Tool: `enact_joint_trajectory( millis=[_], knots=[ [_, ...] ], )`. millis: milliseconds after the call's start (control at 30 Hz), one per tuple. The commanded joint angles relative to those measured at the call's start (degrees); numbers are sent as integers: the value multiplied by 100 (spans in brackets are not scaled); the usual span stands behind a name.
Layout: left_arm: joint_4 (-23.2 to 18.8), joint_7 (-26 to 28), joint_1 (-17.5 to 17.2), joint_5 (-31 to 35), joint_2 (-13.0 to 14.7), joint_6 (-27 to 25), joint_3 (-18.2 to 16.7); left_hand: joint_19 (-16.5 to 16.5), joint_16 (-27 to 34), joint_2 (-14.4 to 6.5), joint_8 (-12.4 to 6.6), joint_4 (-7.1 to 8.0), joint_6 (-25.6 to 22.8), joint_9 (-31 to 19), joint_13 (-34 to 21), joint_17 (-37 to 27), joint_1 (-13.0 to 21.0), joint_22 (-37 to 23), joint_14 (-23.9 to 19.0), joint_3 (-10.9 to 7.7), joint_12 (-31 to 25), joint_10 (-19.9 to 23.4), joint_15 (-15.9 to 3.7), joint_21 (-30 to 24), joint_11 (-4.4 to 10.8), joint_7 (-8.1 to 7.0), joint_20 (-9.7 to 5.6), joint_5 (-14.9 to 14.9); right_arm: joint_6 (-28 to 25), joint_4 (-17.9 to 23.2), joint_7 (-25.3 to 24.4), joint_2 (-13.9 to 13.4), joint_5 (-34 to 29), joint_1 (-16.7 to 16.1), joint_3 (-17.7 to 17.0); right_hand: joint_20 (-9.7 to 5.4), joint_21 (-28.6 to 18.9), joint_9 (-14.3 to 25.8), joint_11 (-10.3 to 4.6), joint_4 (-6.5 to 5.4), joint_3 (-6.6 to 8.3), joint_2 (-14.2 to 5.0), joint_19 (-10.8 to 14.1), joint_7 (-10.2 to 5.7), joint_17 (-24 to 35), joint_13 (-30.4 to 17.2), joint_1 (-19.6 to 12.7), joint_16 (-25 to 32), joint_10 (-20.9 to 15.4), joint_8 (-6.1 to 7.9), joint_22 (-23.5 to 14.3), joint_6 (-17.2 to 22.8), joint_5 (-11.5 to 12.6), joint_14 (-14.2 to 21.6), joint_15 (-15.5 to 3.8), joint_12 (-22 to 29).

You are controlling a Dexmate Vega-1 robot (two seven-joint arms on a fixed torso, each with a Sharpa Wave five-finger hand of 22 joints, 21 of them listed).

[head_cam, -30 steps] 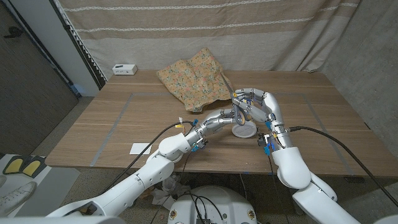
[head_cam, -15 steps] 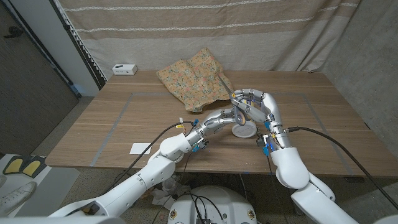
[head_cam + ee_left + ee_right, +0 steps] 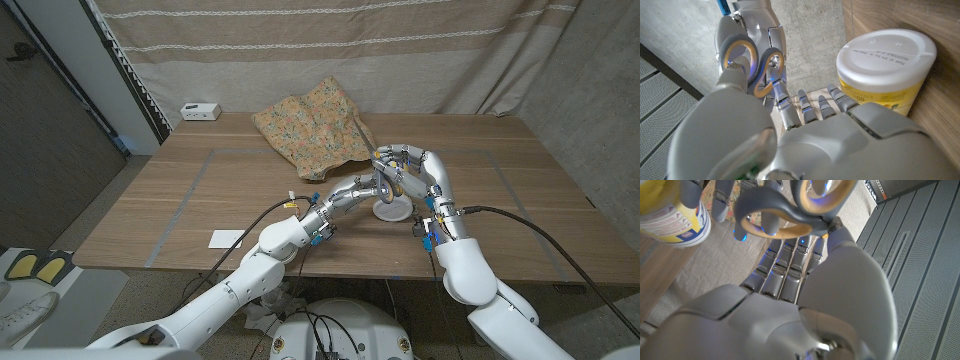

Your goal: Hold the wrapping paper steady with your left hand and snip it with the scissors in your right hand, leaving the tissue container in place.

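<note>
Beside the tissue container (image 3: 392, 207), the right hand (image 3: 413, 172) still grips the scissors (image 3: 384, 168), blades lowered.

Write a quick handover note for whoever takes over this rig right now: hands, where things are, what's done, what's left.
Right hand holds the scissors by the pivot, near the table's middle.
Left hand reaches beside the tissue container, thumb and a finger in the scissors' handle loops, not on the paper.
Wrapping paper lies crumpled at the far edge, apparently uncut.
Done: scissors in hand.
Left: steady the paper with the left hand, snip it, leave the container where it stands.

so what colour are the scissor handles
Grey with tan-yellow inner loops; the scissor handles show best in the right wrist view.
</note>
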State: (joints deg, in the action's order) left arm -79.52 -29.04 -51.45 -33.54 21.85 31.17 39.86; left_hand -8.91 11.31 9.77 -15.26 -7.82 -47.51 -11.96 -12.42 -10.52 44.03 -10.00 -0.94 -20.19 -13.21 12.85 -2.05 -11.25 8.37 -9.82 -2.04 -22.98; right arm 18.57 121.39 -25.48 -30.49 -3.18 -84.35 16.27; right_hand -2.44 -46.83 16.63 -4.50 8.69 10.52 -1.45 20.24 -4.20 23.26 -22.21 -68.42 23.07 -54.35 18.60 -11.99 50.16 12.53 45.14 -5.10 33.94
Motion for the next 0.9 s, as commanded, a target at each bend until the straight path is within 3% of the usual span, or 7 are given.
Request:
enact_joint_trajectory(
  millis=[33,267,500,667,900],
  knots=[
    [286,-166,8,-226,-275,118,39,-52,29,-19,-13,23,-81,5,-8,-26,-90,-23,-54,72,-62,88,-270,-26,8,91,-193,-47,61,-40,-84,86,38,-6,17,-189,-33,33,-443,0,26,-570,-77,-39,38,-25,-635,-30,-471,24,4,37,30,71,-856,47],
    [508,-298,44,-290,-461,231,57,-70,31,-22,0,29,-84,11,-8,-26,-101,-24,-71,100,-68,109,-293,-32,13,107,-202,-61,70,-65,-133,131,50,-17,17,-152,-45,34,-449,12,36,-581,-124,-75,52,-37,-664,-30,-443,25,5,48,40,66,-865,34],
    [289,-33,-10,-119,-387,84,54,-111,34,-28,-5,22,-149,22,-4,-25,-87,-23,-97,134,-65,120,-295,-44,-20,138,-173,-87,67,-73,-161,145,28,-23,9,-133,-53,34,-472,16,40,-585,-174,-83,62,-40,-680,-34,-438,22,7,49,44,55,-867,26],
    [116,238,-77,36,-350,37,45,-203,55,-49,-44,-11,-388,53,15,-19,-9,-21,-209,199,-97,263,-376,-64,140,173,-189,-174,81,-80,-168,146,20,-27,3,-119,-62,38,-468,13,35,-585,-198,-84,73,-38,-680,-30,-461,27,8,58,45,54,-864,28],
    [-5,368,-89,139,-304,-14,78,-281,66,-121,-104,-23,-752,88,44,-14,95,-25,-333,262,-114,418,-522,-71,169,268,-246,-295,85,-81,-165,149,37,-27,-6,-95,-73,36,-481,14,38,-587,-236,-80,80,-25,-690,-36,-471,28,11,71,47,48,-866,16]
  ],
)
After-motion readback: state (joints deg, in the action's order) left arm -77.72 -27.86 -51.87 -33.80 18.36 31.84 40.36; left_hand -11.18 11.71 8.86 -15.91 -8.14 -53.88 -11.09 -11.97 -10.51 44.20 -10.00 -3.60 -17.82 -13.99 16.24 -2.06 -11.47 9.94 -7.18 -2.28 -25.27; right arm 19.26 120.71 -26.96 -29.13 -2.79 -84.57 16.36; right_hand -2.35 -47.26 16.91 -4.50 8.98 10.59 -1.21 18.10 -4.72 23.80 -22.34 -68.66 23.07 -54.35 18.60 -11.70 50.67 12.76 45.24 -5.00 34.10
